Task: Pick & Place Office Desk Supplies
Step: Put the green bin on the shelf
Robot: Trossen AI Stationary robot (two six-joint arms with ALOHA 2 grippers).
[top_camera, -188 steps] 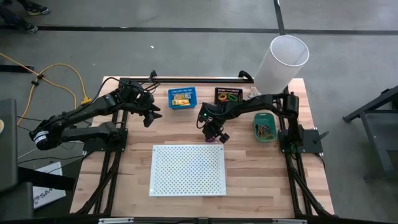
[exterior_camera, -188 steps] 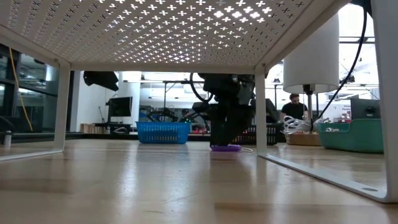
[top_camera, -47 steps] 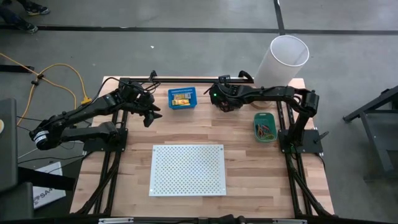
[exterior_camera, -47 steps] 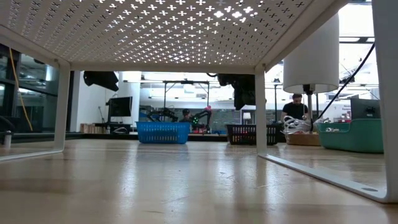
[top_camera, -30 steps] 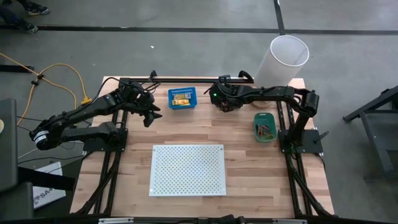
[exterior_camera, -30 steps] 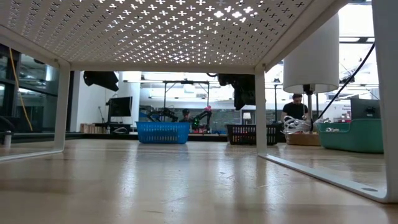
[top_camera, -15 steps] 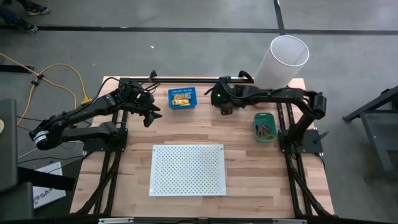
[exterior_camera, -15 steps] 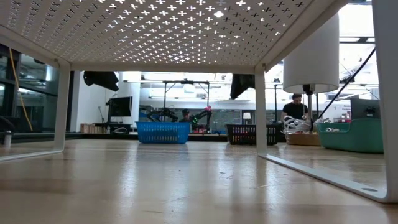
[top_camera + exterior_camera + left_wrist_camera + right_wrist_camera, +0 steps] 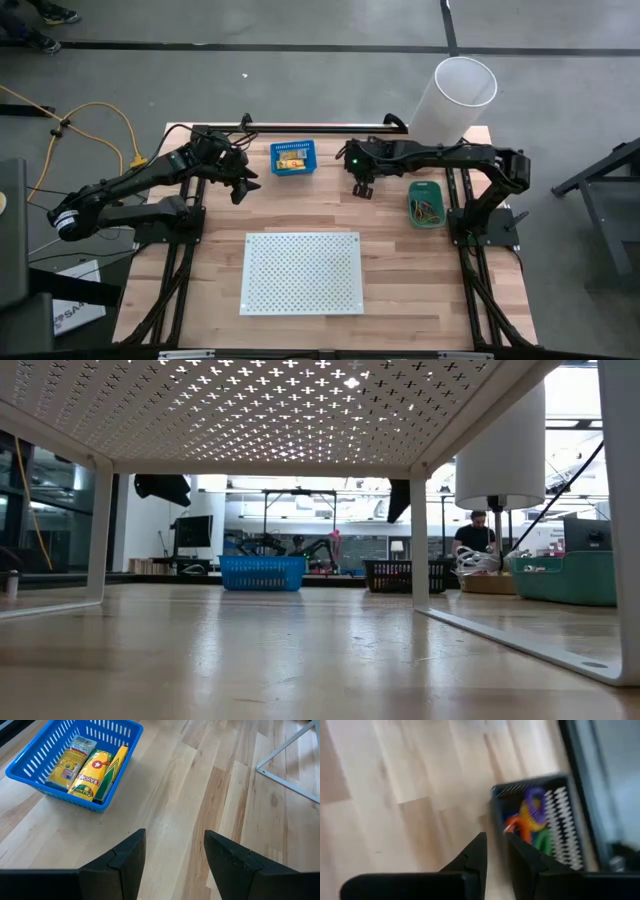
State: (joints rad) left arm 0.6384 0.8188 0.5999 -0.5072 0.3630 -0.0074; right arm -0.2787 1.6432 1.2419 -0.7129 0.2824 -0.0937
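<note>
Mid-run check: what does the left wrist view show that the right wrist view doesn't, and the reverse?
Only the left wrist view: the blue bin holding yellow-orange packets, a white board leg, and the left gripper open above bare wood. Only the right wrist view: the black bin with purple, orange and green loops, and the right gripper, jaws nearly together, nothing between them. Both share the wooden table.
</note>
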